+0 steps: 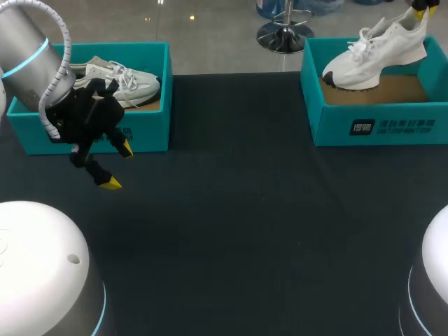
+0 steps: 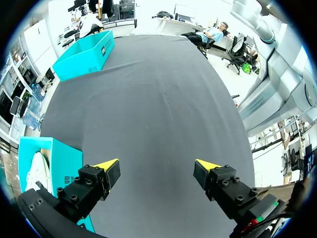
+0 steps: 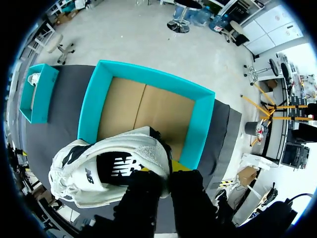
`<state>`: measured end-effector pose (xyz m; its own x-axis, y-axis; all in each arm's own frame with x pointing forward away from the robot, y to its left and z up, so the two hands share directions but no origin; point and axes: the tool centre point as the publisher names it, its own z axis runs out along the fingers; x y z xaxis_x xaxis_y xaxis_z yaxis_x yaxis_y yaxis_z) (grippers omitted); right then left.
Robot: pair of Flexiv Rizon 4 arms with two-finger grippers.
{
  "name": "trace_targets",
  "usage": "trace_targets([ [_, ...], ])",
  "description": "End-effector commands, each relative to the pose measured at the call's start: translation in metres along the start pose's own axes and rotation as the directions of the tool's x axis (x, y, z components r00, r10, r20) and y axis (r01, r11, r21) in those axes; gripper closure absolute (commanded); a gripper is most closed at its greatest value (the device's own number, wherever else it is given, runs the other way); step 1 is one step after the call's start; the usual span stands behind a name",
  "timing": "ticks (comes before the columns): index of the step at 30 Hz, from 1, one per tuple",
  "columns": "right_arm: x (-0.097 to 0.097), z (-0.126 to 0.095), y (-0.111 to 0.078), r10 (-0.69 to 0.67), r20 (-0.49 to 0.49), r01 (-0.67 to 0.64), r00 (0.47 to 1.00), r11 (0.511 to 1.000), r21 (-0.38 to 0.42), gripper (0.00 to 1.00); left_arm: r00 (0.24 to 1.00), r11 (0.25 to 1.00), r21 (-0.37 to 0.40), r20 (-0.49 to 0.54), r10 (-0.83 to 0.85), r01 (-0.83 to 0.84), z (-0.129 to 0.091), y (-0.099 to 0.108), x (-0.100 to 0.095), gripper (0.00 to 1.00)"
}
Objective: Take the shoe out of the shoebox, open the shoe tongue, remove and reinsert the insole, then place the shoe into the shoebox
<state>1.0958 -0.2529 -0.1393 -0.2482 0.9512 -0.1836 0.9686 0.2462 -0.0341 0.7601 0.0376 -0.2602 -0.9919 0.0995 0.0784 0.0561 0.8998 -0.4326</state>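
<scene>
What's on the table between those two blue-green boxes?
Nothing. In the head view, only bare dark table runs between the left shoebox and the right shoebox.

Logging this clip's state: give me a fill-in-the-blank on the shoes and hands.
The right hand holds the white mesh sneaker by its ____.
The left hand is ____, not shut, over the black table cover.
The grey-and-white sneaker lies inside the teal cardboard shoebox on the robot's ____ side.
Missing words: heel; open; left.
</scene>
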Motion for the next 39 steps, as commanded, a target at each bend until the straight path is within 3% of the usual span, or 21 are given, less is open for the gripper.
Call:
trace_targets([
  [1, -0.001, 0.001, -0.002, 0.019, -0.002, -0.019, 1.000, 1.000, 0.008, 1.00, 1.000, 1.000, -0.002, 0.000, 0.000, 0.000, 0.000, 0.000, 0.000, 0.00],
  [13, -0.002, 0.024, -0.029, 0.328, -0.042, -0.325, 0.944, 0.943, 0.065, 1.00, 1.000, 1.000, -0.002, 0.000, 0.000, 0.000, 0.000, 0.000, 0.000, 0.00],
  [24, -0.009, 0.041, -0.052, 0.435, -0.045, -0.431, 0.899, 0.899, 0.074, 1.00, 1.000, 1.000, -0.002, 0.000, 0.000, 0.000, 0.000, 0.000, 0.000, 0.00],
  [39, -0.025, 0.062, -0.045, 0.512, -0.018, -0.510, 0.859, 0.858, 0.064, 1.00, 1.000, 1.000, -0.002, 0.000, 0.000, 0.000, 0.000, 0.000, 0.000, 0.00],
])
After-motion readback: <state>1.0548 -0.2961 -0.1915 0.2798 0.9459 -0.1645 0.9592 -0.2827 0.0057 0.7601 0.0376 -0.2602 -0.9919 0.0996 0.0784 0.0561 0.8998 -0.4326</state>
